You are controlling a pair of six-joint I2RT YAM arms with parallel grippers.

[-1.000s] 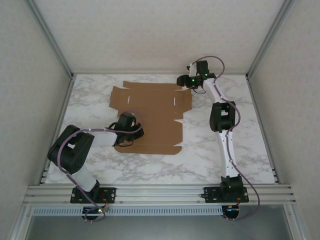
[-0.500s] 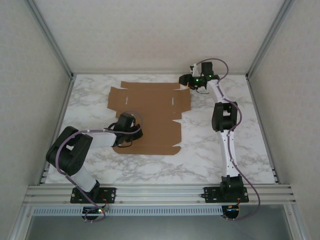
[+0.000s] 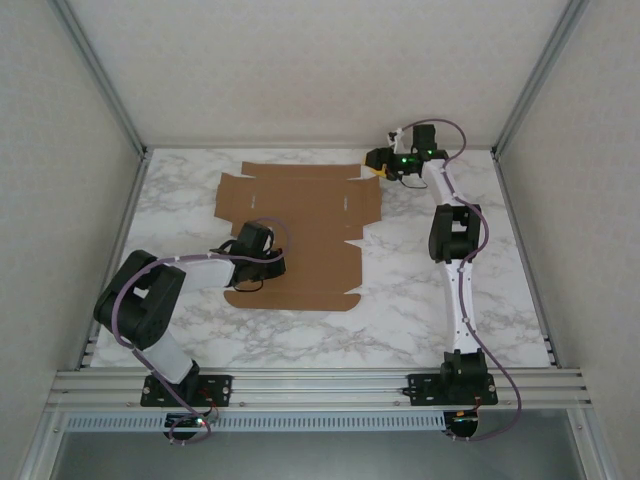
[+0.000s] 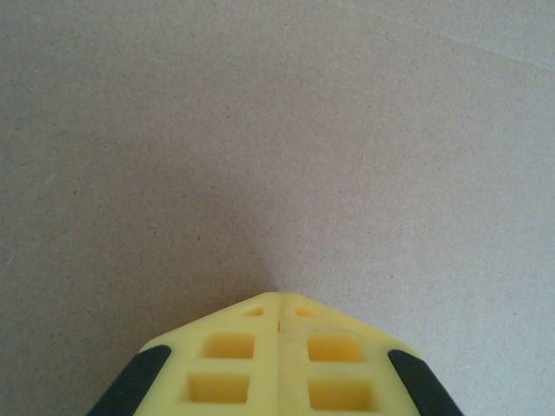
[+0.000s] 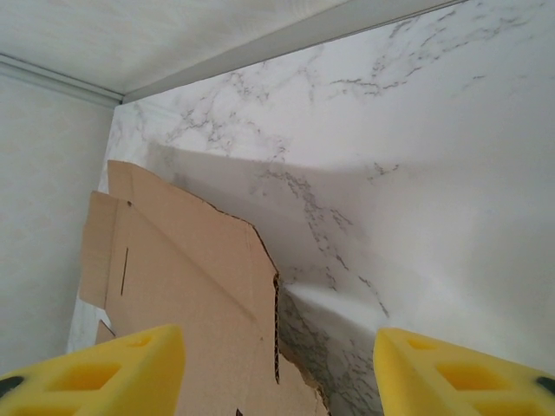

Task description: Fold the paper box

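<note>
The paper box (image 3: 300, 230) lies flat and unfolded on the marble table (image 3: 400, 300), a brown die-cut sheet with flaps and slits. My left gripper (image 3: 266, 262) rests on the sheet's near left part. In the left wrist view its yellow fingertips (image 4: 277, 299) are shut together and touch the bare cardboard (image 4: 260, 130), holding nothing. My right gripper (image 3: 374, 164) hovers at the sheet's far right corner. In the right wrist view it (image 5: 277, 373) stands open, its fingers (image 5: 95, 373) spread over the sheet's cut edge (image 5: 277, 329), with nothing between them.
White walls and aluminium frame posts (image 3: 100, 75) enclose the table on three sides. The back wall (image 5: 173, 35) is close behind the right gripper. Bare marble (image 3: 500, 280) lies to the right of the sheet, and a metal rail (image 3: 320, 385) runs along the near edge.
The right gripper has drifted to the right and a little farther back, off the sheet's far right corner. The left gripper stays pressed on the cardboard.
</note>
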